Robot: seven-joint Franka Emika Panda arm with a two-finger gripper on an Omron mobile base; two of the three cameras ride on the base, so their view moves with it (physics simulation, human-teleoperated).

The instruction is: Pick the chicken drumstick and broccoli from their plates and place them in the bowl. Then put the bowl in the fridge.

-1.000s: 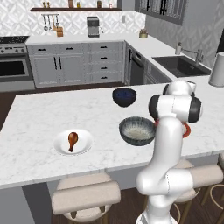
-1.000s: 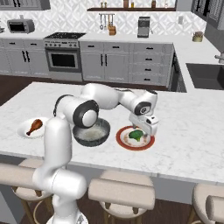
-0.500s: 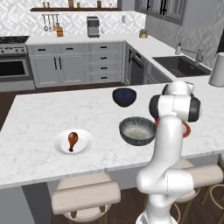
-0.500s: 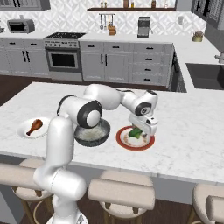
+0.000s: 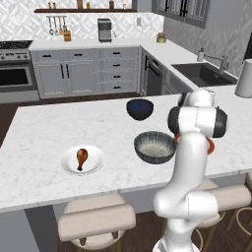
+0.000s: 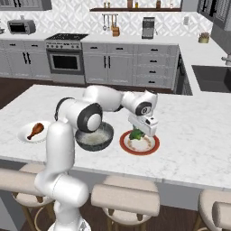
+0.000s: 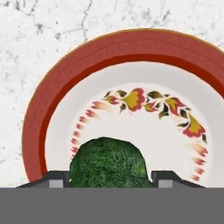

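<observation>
The dark-green broccoli (image 7: 109, 159) is held at the back left of the red-rimmed plate (image 7: 39, 113), and my gripper (image 7: 109, 179) is down over it. Both fingertips (image 7: 59, 178) press against its sides. From the right base view, the gripper (image 6: 137, 133) points down onto the broccoli (image 6: 135, 134) on that plate (image 6: 143, 150). The ribbed dark-grey bowl (image 6: 94, 137) stands just left of the plate, also visible as the bowl (image 5: 155, 146). The chicken drumstick (image 5: 81, 158) lies on the plain white plate (image 5: 96, 165) further left. The fridge is out of view.
A glossy navy bowl (image 5: 140, 108) stands behind the grey bowl on the marble island. Padded stools (image 6: 126, 200) line the island's near edge. A sink (image 5: 204, 74) and grey cabinets (image 6: 113, 67) run along the back counters.
The gripper has moved up a little and to the left over the red-rimmed plate and its fingers have closed in against the broccoli. The drumstick and bowls have not moved.
</observation>
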